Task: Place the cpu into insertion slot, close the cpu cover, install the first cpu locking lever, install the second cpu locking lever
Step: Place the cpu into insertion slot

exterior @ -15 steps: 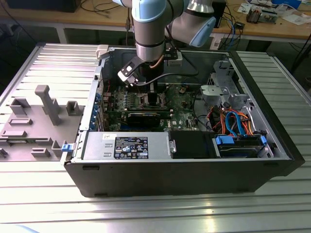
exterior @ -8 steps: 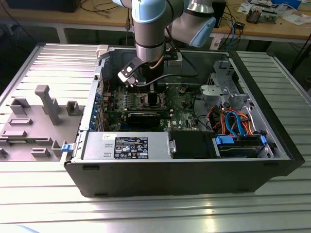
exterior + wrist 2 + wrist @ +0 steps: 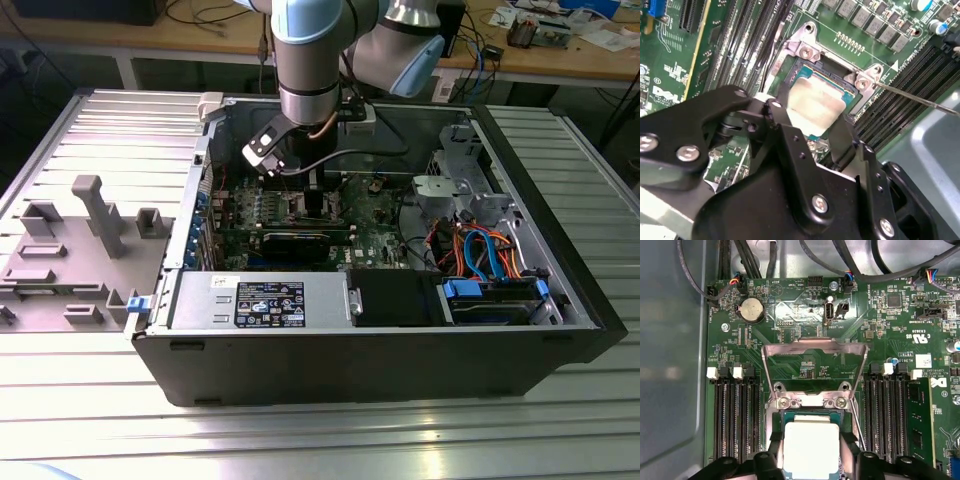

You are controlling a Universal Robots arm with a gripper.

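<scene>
Gripper [image 3: 812, 462] astride the cpu [image 3: 811, 442], low over the motherboard [image 3: 790, 347]; clenched or released unclear.

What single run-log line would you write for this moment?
tool: lowered at socket, at cpu | cpu: flat, at socket opening | cpu cover: raised open, not closed

cpu [image 3: 811, 450] between jaws, cpu cover [image 3: 812, 346] upright

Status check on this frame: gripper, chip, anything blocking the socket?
Gripper astride small square silvery-topped cpu, at the socket. Thin silvery metal cpu cover stands open, clear of the socket. Nothing in the way.
</scene>
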